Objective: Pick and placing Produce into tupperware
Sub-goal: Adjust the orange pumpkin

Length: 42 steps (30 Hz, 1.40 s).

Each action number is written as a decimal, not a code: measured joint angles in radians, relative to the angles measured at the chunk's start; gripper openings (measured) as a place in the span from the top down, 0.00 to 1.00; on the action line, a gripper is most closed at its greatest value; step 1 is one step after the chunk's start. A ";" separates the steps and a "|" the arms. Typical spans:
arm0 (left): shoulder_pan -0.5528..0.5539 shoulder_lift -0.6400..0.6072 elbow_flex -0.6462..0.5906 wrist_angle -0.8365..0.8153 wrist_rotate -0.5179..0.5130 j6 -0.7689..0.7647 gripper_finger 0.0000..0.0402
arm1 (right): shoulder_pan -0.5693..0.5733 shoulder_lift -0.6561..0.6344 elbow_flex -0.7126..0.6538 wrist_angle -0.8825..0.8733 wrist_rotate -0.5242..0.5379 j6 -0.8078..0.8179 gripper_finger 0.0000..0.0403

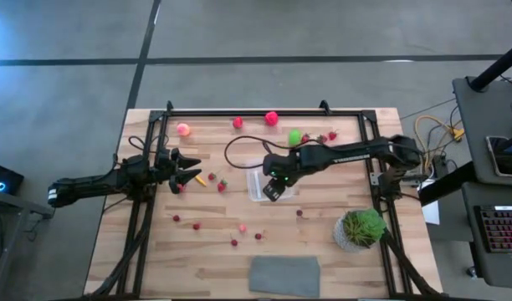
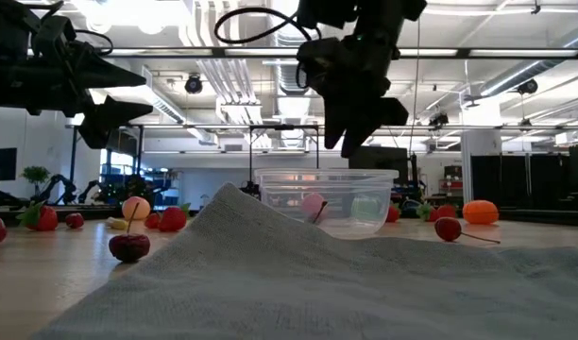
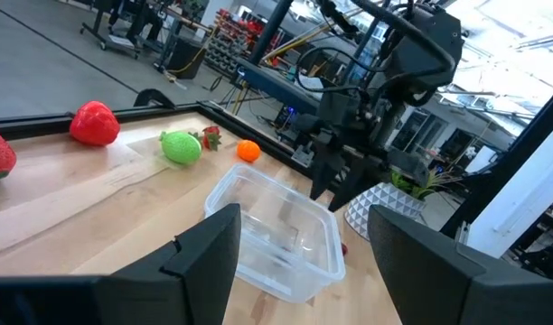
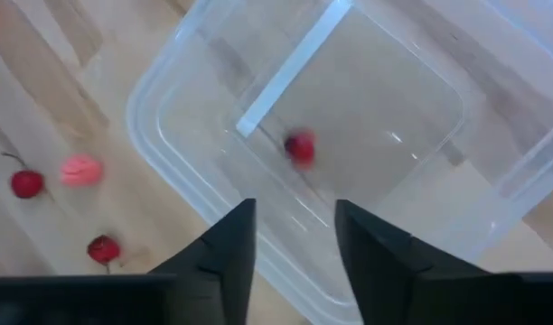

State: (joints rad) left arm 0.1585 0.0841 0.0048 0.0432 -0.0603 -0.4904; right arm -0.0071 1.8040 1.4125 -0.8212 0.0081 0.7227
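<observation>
Right wrist view shows a small dark red berry (image 4: 300, 147) blurred inside the clear square plastic tub (image 4: 159, 135), directly ahead of the right hand (image 4: 295, 239), whose fingers stand slightly parted and empty; it looks just released. The tub sits mid-worktop (image 1: 323, 242), the right hand (image 1: 274, 186) hanging straight above it. The remaining red berries (image 1: 196, 226) lie scattered on both sides; the left hand (image 1: 187, 167) hovers half open, empty, so either arm seems well placed for the next pick.

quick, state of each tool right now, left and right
Left tool: open, holding nothing, hovering at the table's left side.
Right tool: open above the tupperware, a small red berry below it.
</observation>
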 joint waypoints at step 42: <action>0.000 0.000 0.000 0.000 0.000 0.000 0.43 | -0.469 -0.451 -0.543 -0.200 0.242 0.025 0.16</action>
State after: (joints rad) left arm 0.1588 0.0845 0.0048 0.0437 -0.0605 -0.4906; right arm -0.4764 1.3534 0.8696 -1.0214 0.2501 0.7478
